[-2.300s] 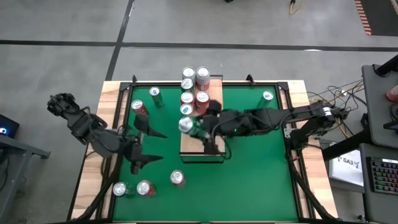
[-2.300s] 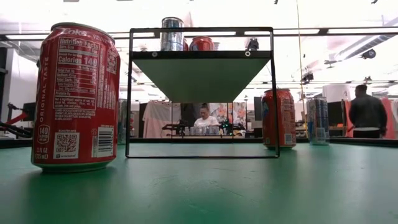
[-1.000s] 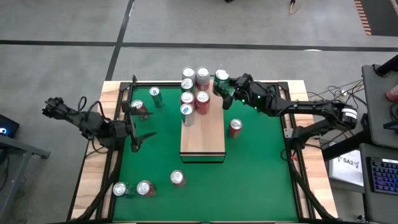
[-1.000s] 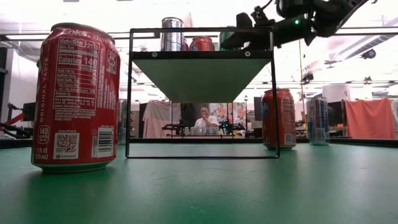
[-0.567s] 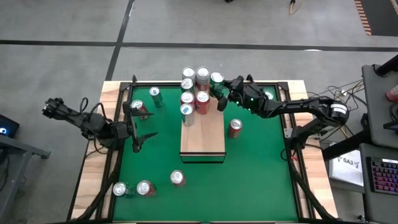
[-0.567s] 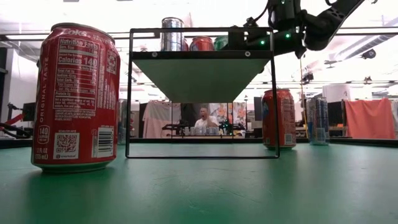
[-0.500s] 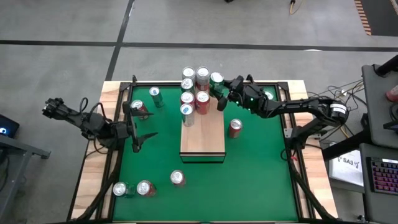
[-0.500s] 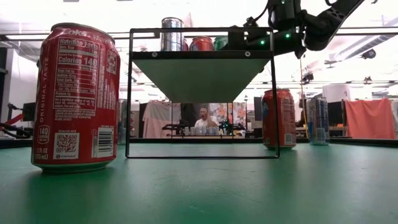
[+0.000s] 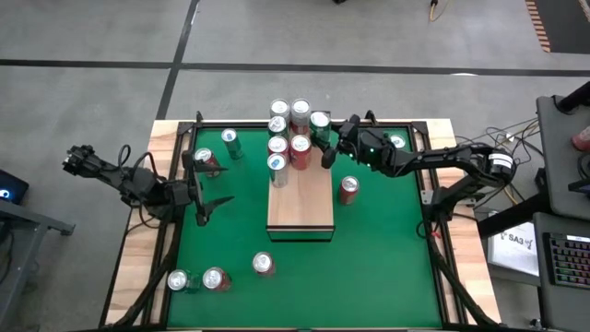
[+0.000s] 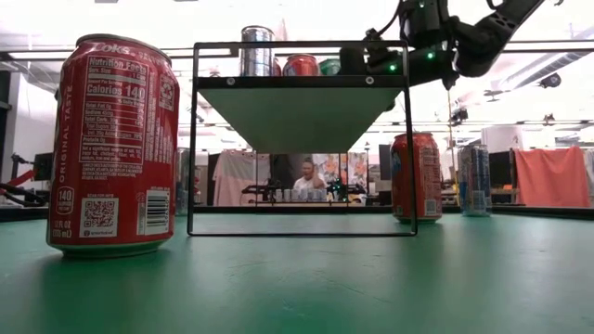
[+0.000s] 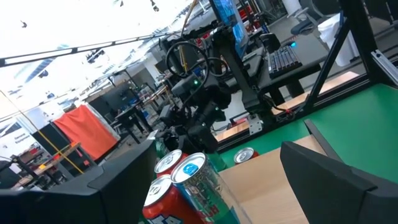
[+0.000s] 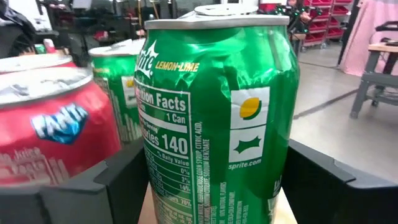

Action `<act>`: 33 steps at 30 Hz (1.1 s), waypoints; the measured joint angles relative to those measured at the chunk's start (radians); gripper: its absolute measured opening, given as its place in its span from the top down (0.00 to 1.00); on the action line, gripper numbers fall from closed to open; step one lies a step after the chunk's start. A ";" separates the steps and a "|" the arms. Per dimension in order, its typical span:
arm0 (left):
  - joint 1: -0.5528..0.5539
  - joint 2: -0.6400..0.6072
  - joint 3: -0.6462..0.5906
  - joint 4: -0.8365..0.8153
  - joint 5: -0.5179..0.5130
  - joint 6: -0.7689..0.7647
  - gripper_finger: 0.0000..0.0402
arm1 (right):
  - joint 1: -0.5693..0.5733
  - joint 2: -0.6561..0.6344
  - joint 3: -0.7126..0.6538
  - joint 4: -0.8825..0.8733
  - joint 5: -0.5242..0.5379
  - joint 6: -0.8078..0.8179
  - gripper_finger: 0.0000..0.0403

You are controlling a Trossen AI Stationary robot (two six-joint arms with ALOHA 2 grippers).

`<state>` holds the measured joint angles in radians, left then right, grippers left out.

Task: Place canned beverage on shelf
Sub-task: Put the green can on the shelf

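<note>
At far end of shelf [image 9: 300, 198], my right gripper [image 9: 324, 140] now has green Sprite can [image 9: 319, 122] down beside red cans [image 9: 299, 131]; a second ago it hung off shelf's far corner. Jaws still around can, release pending. Left gripper [image 9: 205, 195] open, moved a little at tabletop's left edge.

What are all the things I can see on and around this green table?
shelf: one, pale wood on a dark frame, mid-table
shelved cans: six, red, silver and green, clustered at the shelf's far end
held green can: one, at the shelf's far right corner
loose cans: seven, red, green and silver, standing around the shelf
table: one, green, with a pale wooden rim
person: one, in the room behind
left end effector: dark, open, at the table's left edge
right end effector: dark, gripping the green can
</note>
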<state>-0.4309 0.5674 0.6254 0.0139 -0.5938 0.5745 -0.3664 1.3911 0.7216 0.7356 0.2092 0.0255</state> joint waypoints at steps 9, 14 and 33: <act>0.000 0.001 0.000 -0.002 0.000 -0.003 0.19 | 0.000 0.006 -0.018 0.003 0.001 0.005 0.29; 0.000 0.003 0.000 -0.003 0.000 -0.003 0.19 | 0.000 0.028 -0.018 -0.001 0.001 0.008 0.29; 0.000 0.003 0.000 -0.002 0.000 -0.012 0.19 | 0.000 0.043 -0.018 0.002 0.001 0.028 0.07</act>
<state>-0.4309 0.5709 0.6254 0.0116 -0.5934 0.5629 -0.3664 1.4342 0.7040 0.7379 0.2107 0.0540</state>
